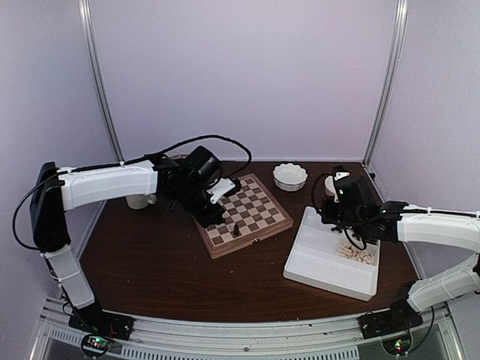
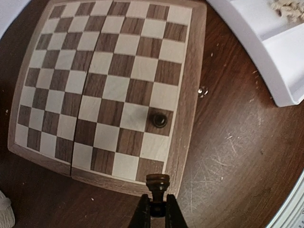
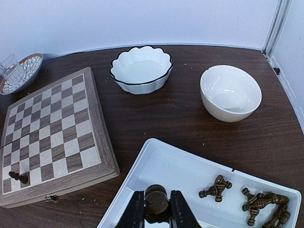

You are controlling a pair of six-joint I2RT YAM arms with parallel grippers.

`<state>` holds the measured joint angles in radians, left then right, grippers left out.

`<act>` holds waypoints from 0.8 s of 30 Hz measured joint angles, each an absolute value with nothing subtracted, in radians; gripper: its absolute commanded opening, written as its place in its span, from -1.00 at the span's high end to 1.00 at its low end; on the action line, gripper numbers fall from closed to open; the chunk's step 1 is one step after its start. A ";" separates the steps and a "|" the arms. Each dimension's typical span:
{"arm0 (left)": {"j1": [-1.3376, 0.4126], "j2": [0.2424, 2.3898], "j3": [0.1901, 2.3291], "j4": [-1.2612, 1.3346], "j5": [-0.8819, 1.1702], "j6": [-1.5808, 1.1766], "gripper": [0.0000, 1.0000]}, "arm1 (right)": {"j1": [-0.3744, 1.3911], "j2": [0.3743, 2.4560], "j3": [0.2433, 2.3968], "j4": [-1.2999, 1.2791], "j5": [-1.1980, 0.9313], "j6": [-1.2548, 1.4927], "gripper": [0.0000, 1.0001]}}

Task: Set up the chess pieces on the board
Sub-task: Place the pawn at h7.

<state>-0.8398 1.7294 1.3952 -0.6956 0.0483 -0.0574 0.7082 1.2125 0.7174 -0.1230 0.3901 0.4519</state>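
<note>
The checkered wooden board (image 1: 244,214) lies mid-table; it also shows in the left wrist view (image 2: 109,85) and the right wrist view (image 3: 52,137). One dark piece (image 1: 236,229) stands near its near edge (image 2: 159,119) (image 3: 18,177). My left gripper (image 2: 157,211) is shut on a dark piece (image 2: 157,183), held above the board's near corner. My right gripper (image 3: 156,211) is shut on a dark piece (image 3: 156,202) over the white tray (image 3: 190,166). Several dark pieces (image 3: 256,202) lie in the tray. Pale pieces (image 1: 356,253) lie in another compartment.
A scalloped white bowl (image 3: 141,69) and a plain white bowl (image 3: 230,92) stand behind the tray. A patterned dish with a glass (image 3: 16,71) sits at the far left. The tray's corner (image 2: 280,57) lies right of the board. A white cup (image 1: 139,200) stands under the left arm.
</note>
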 measured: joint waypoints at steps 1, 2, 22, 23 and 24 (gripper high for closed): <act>-0.840 1.793 1.471 -0.764 0.033 -0.054 1.00 | 0.708 1.200 0.709 -0.119 0.398 0.451 1.00; -0.840 1.845 1.534 -0.820 0.018 -0.050 1.00 | 0.708 1.182 0.698 -0.114 0.406 0.451 1.00; -0.813 2.342 2.131 -1.457 -0.149 0.043 1.00 | 0.707 1.108 0.641 -0.055 0.451 0.448 1.00; -0.810 2.347 2.131 -1.465 -0.150 0.045 1.00 | 0.707 1.108 0.640 -0.054 0.451 0.448 1.00; -0.808 2.349 2.132 -1.470 -0.150 0.048 1.00 | 0.707 1.108 0.639 -0.054 0.452 0.448 1.00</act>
